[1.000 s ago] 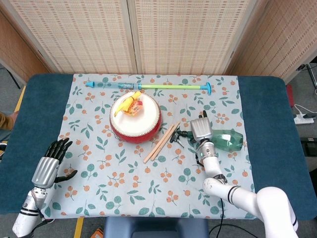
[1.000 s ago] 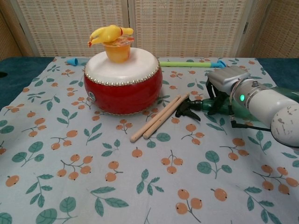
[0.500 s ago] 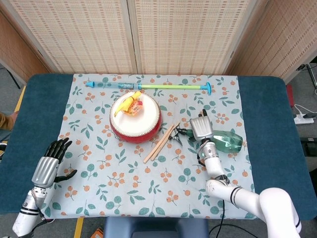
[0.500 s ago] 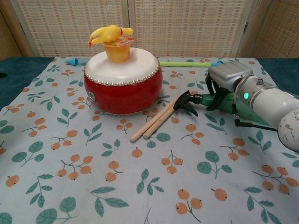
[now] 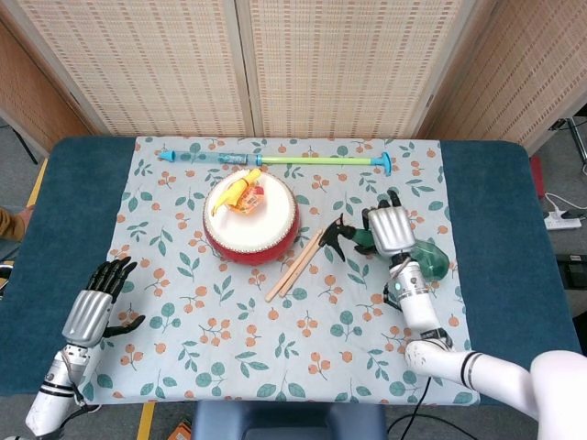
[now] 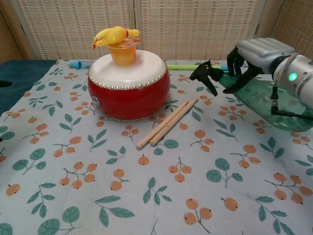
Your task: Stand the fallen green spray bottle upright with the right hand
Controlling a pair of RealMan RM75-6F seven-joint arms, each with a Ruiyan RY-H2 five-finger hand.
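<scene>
The green spray bottle point(image 5: 426, 258) point(image 6: 264, 100) has a clear green body and a black trigger head point(image 6: 205, 74). It is tilted, with its head raised to the left and its base low on the tablecloth at the right. My right hand point(image 5: 389, 229) point(image 6: 259, 53) grips it around the neck and shoulder, fingers wrapped over the top. My left hand point(image 5: 92, 307) rests open near the table's front left corner, far from the bottle and holding nothing; only the head view shows it whole.
A red drum point(image 5: 250, 220) point(image 6: 129, 88) with a yellow toy on top stands left of the bottle. Two wooden drumsticks point(image 5: 295, 263) point(image 6: 167, 123) lie between drum and bottle. A long blue-green stick point(image 5: 275, 159) lies along the far edge of the floral tablecloth point(image 5: 183, 302).
My right hand has lifted the bottle's head end up, tipping the bottle from flat on the cloth to a steep tilt. The left hand stayed put.
</scene>
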